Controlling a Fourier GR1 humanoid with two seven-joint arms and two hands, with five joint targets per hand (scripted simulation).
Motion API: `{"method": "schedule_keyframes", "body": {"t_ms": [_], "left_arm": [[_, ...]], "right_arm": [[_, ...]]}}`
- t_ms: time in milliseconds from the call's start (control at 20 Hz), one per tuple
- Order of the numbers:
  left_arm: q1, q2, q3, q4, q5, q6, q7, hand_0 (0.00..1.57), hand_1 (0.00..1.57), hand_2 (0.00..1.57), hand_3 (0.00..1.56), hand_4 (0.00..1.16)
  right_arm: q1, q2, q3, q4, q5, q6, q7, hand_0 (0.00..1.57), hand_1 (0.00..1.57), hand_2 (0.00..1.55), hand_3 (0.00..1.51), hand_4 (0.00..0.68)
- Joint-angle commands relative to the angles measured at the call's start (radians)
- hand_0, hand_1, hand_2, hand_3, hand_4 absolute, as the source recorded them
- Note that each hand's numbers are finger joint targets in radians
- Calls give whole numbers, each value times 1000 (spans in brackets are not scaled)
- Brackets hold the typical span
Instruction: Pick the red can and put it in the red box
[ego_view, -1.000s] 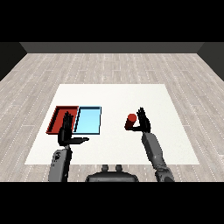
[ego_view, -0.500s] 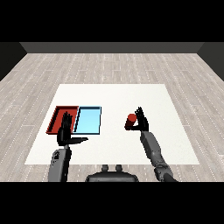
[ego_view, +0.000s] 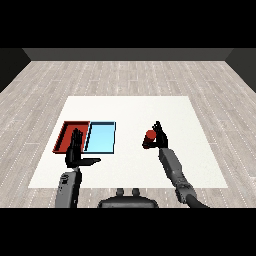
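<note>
The red can (ego_view: 149, 138) stands upright on the white table (ego_view: 130, 107), right of the two trays. My right hand (ego_view: 161, 139) is against the can's right side, its fingers pointing up and mostly straight, not wrapped round the can. The red tray (ego_view: 64, 134) lies at the left of the table with nothing in it. My left hand (ego_view: 75, 152) hovers over the near edge of the red tray, open, fingers straight and thumb stretched out to the right.
The light blue tray (ego_view: 101, 137) lies directly right of the red tray, touching it, between the red tray and the can. Wooden floor surrounds the table.
My right hand has closed in slightly on the can's right side. The can and the left hand have hardly moved.
</note>
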Motion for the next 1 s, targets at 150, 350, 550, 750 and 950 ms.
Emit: {"method": "schedule_keyframes", "body": {"t_ms": [150,350,550,750,950], "left_arm": [[-48,-31,-34,26,-30,44,15,0,0,0,0,0],[13,12,19,79,-12,-16,-88,0,0,0,0,0],[10,73,82,50,56,-75,-60,0,0,0,0,0],[-19,-4,6,22,-9,14,-21,0,0,0,0,0],[-61,58,89,122,46,-43,-64,0,0,0,0,0]], "right_arm": [[-38,-2,-27,92,-14,8,-61,0,0,0,0,0],[-70,-1,-18,99,-4,-18,-37,0,0,0,0,0],[-94,-5,-29,117,-20,-13,-2,0,0,0,0,0],[-108,-20,-27,232,11,21,-104,0,0,0,0,0],[-99,1,-13,207,16,14,-91,0,0,0,0,0]]}}
